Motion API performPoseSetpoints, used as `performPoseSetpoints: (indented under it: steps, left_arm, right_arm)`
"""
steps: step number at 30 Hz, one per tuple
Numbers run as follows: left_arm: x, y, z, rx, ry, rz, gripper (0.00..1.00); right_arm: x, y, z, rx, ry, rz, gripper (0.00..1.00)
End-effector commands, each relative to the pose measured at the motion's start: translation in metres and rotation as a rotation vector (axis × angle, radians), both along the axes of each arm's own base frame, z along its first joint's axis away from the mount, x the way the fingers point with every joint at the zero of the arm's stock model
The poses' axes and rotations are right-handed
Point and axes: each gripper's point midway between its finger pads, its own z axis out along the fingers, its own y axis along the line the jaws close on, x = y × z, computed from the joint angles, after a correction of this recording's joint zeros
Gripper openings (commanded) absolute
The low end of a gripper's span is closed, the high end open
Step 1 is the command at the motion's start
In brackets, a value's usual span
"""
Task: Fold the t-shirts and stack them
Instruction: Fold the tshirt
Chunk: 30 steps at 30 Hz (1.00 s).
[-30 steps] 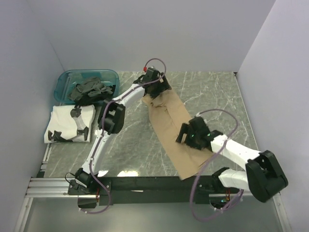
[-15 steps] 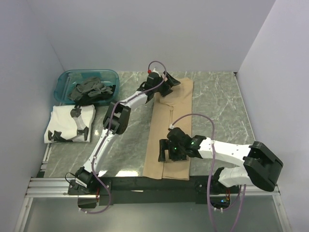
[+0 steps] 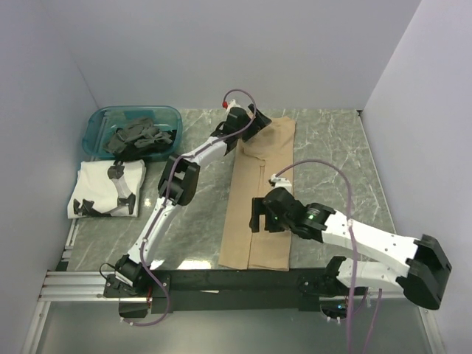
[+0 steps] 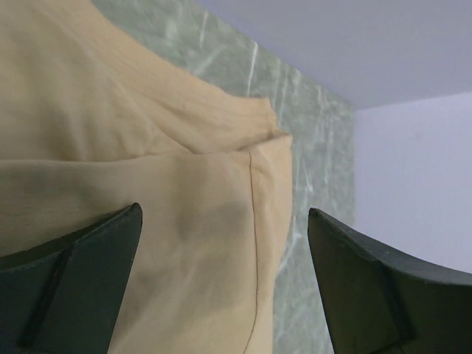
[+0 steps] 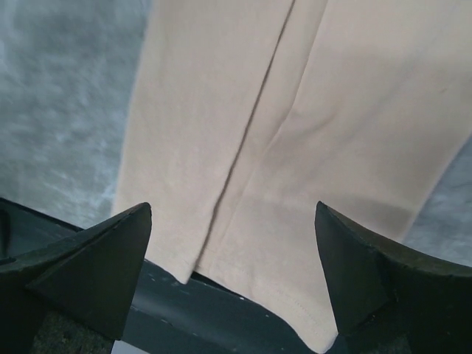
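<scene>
A pair of tan trousers lies as a long folded strip down the middle of the marble table, from the back edge to the front rail. My left gripper [image 3: 254, 124] is open just above its far end; the left wrist view shows the tan cloth [image 4: 147, 169] with a seam between the spread fingers. My right gripper [image 3: 265, 220] is open and empty above the strip's near half; the right wrist view shows the hem [image 5: 295, 295] overhanging the black rail. A folded white t-shirt with black print [image 3: 107, 189] lies at the left.
A teal bin [image 3: 166, 118] holding dark crumpled shirts [image 3: 136, 138] stands at the back left. The black front rail [image 3: 221, 280] runs along the near edge. Walls close the left, back and right sides.
The tan trousers went from a slanted strip to a straight one. Both grippers have let go; the right gripper has lifted and drawn back slightly from the cloth.
</scene>
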Motion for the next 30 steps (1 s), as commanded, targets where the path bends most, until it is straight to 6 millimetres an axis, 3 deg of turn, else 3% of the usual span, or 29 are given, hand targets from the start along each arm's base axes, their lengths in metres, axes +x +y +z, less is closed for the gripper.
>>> performPoseSetpoints:
  steps: [1, 3, 5, 6, 7, 8, 9, 10, 11, 12, 13, 14, 15, 16, 17, 18, 19, 20, 21, 22, 24, 25, 27, 28, 30]
  left_arm:
    - [0.011, 0.028, 0.121, 0.077, -0.205, 0.126, 0.99]
    - [0.007, 0.034, 0.172, 0.075, -0.282, 0.137, 0.99]
    - [-0.002, 0.037, 0.202, 0.096, -0.335, 0.118, 0.99]
    - [-0.012, 0.042, 0.237, 0.079, -0.383, 0.111, 0.99]
    - [-0.019, 0.044, 0.252, 0.086, -0.41, 0.101, 0.99]
    - [-0.029, 0.042, 0.242, 0.118, -0.378, 0.071, 0.99]
    - [-0.045, 0.049, 0.274, 0.102, -0.416, 0.066, 0.99]
    - [-0.055, 0.05, 0.281, 0.12, -0.428, 0.047, 0.99]
    - [-0.068, 0.047, 0.265, 0.148, -0.395, 0.014, 1.0]
    - [-0.089, 0.058, 0.281, 0.16, -0.366, 0.023, 0.99]
    - [-0.101, 0.065, 0.249, 0.202, -0.278, 0.033, 1.0]
    - [-0.116, 0.07, 0.238, 0.229, -0.243, 0.045, 0.99]
    - [-0.141, 0.081, 0.265, 0.193, -0.275, 0.046, 0.99]
    - [-0.158, 0.083, 0.258, 0.184, -0.266, 0.028, 0.99]
    - [-0.183, 0.088, 0.199, 0.236, -0.176, -0.01, 0.99]
    - [-0.204, 0.101, 0.221, 0.184, -0.221, 0.009, 0.99]
    - [-0.219, 0.105, 0.211, 0.162, -0.204, 0.012, 0.99]
    - [-0.244, 0.113, 0.157, 0.214, -0.119, -0.009, 0.99]
    - [-0.26, 0.124, 0.162, 0.199, -0.125, 0.006, 0.99]
    - [-0.28, 0.136, 0.121, 0.252, -0.035, -0.002, 1.0]
    - [-0.31, 0.15, 0.098, 0.287, 0.059, 0.007, 1.0]
    - [-0.328, 0.16, 0.07, 0.335, 0.127, -0.008, 1.0]
    - [-0.351, 0.169, 0.065, 0.347, 0.151, -0.018, 0.99]
    - [-0.365, 0.177, 0.05, 0.367, 0.194, -0.026, 0.99]
    - [-0.381, 0.179, 0.056, 0.327, 0.185, -0.053, 1.0]
  right_arm:
    - [0.02, -0.019, 0.037, -0.012, -0.142, -0.095, 0.98]
    - [0.02, -0.03, 0.044, -0.014, -0.173, -0.131, 1.0]
    - [0.017, -0.035, 0.045, -0.011, -0.174, -0.132, 1.0]
    - [0.015, -0.036, 0.047, 0.005, -0.173, -0.138, 1.0]
    - [0.013, -0.039, 0.043, 0.004, -0.167, -0.148, 1.0]
    - [0.012, -0.039, 0.041, 0.014, -0.164, -0.151, 1.0]
    - [0.008, -0.036, 0.039, 0.037, -0.143, -0.145, 1.0]
    - [0.005, -0.036, 0.032, 0.038, -0.124, -0.132, 1.0]
    - [0.002, -0.033, 0.031, 0.051, -0.112, -0.119, 1.0]
    - [-0.001, -0.032, 0.028, 0.056, -0.092, -0.106, 1.0]
    - [-0.007, -0.029, 0.024, 0.062, -0.064, -0.081, 1.0]
    - [-0.01, -0.028, 0.023, 0.065, -0.053, -0.065, 1.0]
    - [-0.013, -0.026, 0.021, 0.064, -0.049, -0.03, 1.0]
    - [-0.021, -0.021, 0.019, 0.078, -0.023, 0.022, 1.0]
    - [-0.023, -0.014, 0.021, 0.098, -0.026, 0.068, 0.99]
    - [-0.027, -0.009, 0.02, 0.095, -0.03, 0.145, 0.99]
    - [-0.032, -0.003, 0.02, 0.112, -0.024, 0.198, 0.99]
    - [-0.044, 0.013, 0.024, 0.175, 0.005, 0.289, 0.99]
    - [-0.049, 0.017, 0.021, 0.172, 0.012, 0.349, 0.98]
    - [-0.054, 0.019, 0.019, 0.168, 0.021, 0.375, 0.98]
    - [-0.055, 0.018, 0.013, 0.136, 0.025, 0.385, 0.96]
    - [-0.055, 0.018, 0.01, 0.122, 0.031, 0.385, 0.94]
    - [-0.061, 0.019, -0.003, 0.082, 0.062, 0.405, 0.85]
    - [-0.064, 0.022, -0.007, 0.076, 0.077, 0.416, 0.82]
    - [-0.071, 0.024, -0.02, 0.028, 0.12, 0.44, 0.73]
